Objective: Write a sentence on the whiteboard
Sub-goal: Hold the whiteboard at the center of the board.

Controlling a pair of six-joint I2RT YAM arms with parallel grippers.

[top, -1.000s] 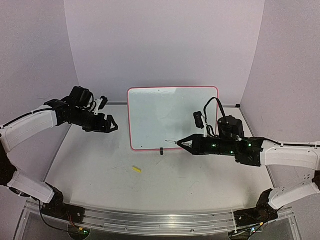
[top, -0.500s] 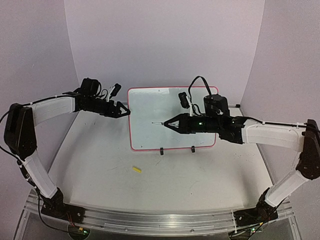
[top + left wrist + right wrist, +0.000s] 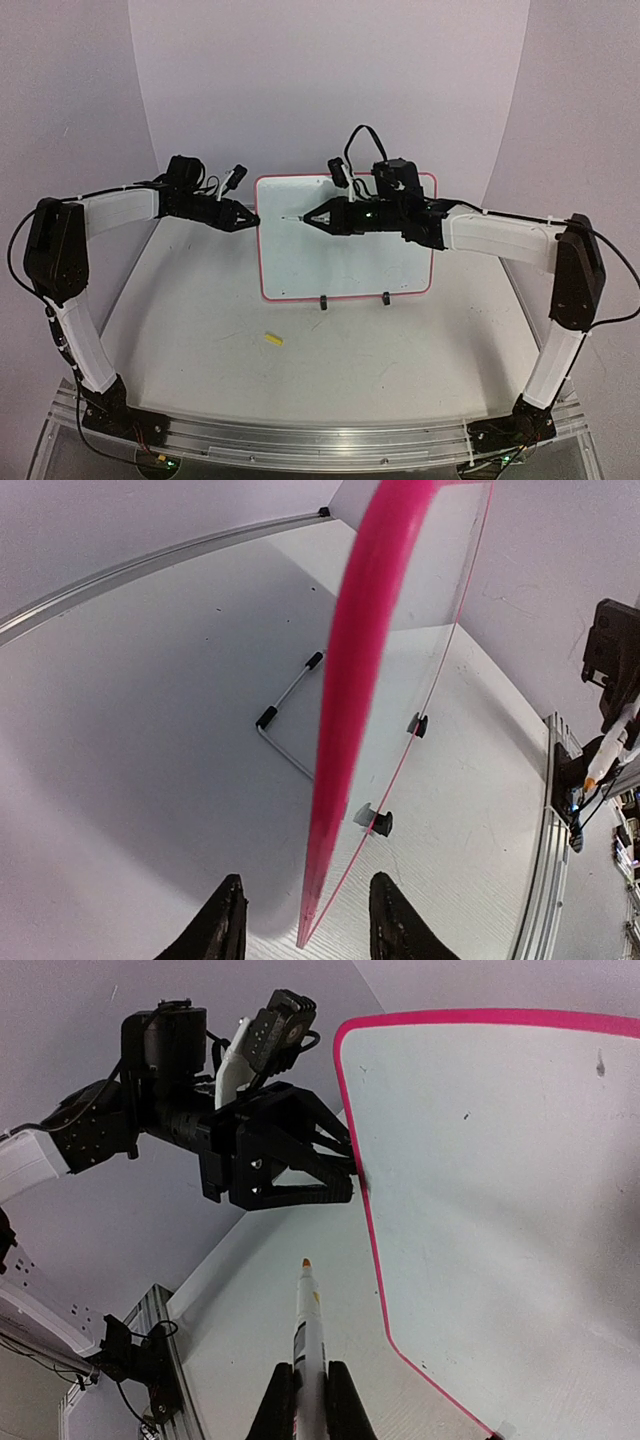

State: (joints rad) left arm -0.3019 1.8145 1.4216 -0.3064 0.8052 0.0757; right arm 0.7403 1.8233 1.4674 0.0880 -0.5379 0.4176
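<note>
The whiteboard (image 3: 345, 240), white with a pink border, stands upright on the table. No sentence shows on its face. My left gripper (image 3: 252, 219) is at the board's left edge. In the left wrist view the pink edge (image 3: 350, 680) runs between the jaws of the left gripper (image 3: 305, 925), with a gap on each side. My right gripper (image 3: 312, 217) hovers before the board's upper left, shut on a white marker (image 3: 297, 217). The marker (image 3: 308, 1330) points its orange tip toward the left gripper (image 3: 350, 1172) beside the whiteboard (image 3: 500, 1210).
A small yellow cap (image 3: 273, 339) lies on the table in front of the board. Two black clip feet (image 3: 324, 302) hold the board's lower edge, and a wire stand (image 3: 285, 715) props it from behind. Walls close in at the back and on both sides.
The left gripper moved right to the board's left edge and its jaws narrowed. The right gripper carried the marker up and left, from the board's lower edge to its upper left.
</note>
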